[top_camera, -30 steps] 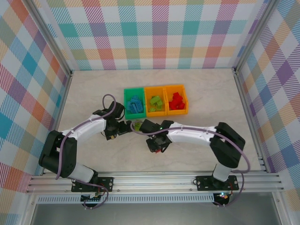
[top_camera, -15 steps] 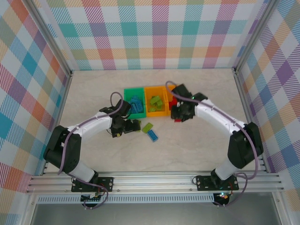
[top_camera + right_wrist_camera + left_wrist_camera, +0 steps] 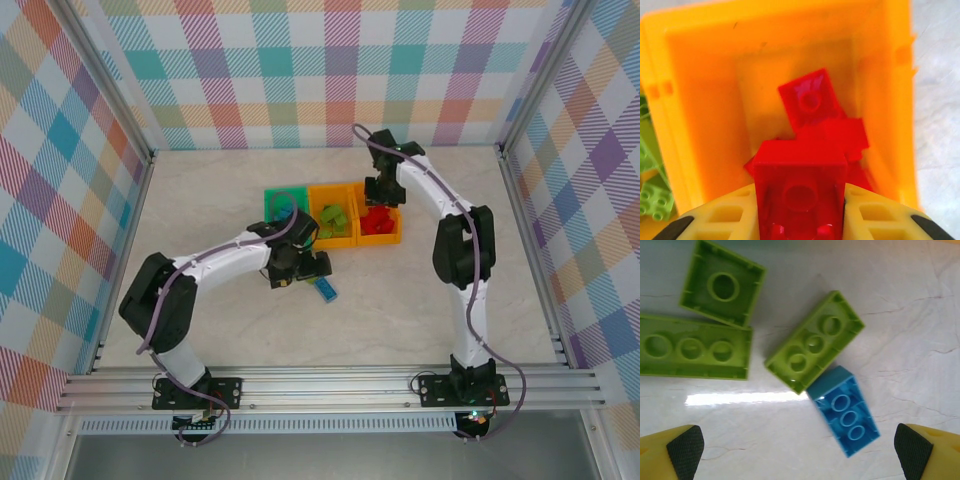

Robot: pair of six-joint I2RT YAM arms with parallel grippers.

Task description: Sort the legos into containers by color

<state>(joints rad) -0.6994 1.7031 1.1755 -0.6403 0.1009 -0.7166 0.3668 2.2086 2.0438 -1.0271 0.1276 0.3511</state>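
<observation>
Gripping red lego (image 3: 800, 172) over orange bin (image 3: 705, 100), right fingers (image 3: 722, 220), left fingers (image 3: 655, 460) spread wide above loose legos (image 3: 812, 342)

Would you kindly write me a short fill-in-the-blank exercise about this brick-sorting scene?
The right gripper holds a small ___ plastic brick above an orange plastic bin.
On the pale table, ___ lime green plastic bricks lie near one blue plastic brick.
The left gripper above them is ___.
Missing words: red; three; open.
</observation>
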